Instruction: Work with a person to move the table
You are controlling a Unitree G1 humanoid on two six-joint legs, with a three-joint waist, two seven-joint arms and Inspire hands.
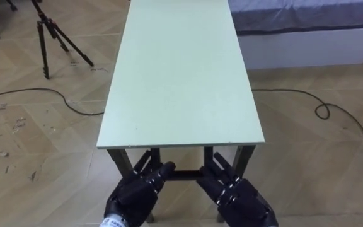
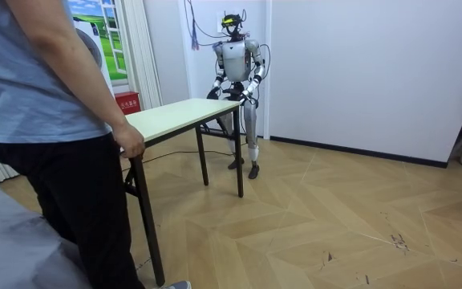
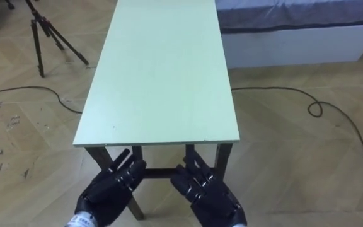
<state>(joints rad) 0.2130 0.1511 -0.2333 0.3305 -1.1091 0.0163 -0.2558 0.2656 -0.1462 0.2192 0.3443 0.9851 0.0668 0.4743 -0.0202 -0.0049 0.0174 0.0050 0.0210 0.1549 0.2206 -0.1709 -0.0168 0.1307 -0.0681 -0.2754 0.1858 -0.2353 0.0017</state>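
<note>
Room view, parquet floor point(image 2: 335, 209), person point(image 2: 54, 120) holding pale table point(image 2: 184, 112), left robot hand point(image 1: 134, 192), right robot hand point(image 1: 238, 192), both spread

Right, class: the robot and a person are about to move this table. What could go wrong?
1. The left robot hand and right robot hand sit open below the table end while the person's hand holds the far end; a lift now might tip it.
2. The cable on the floor could snag a table leg.
</note>
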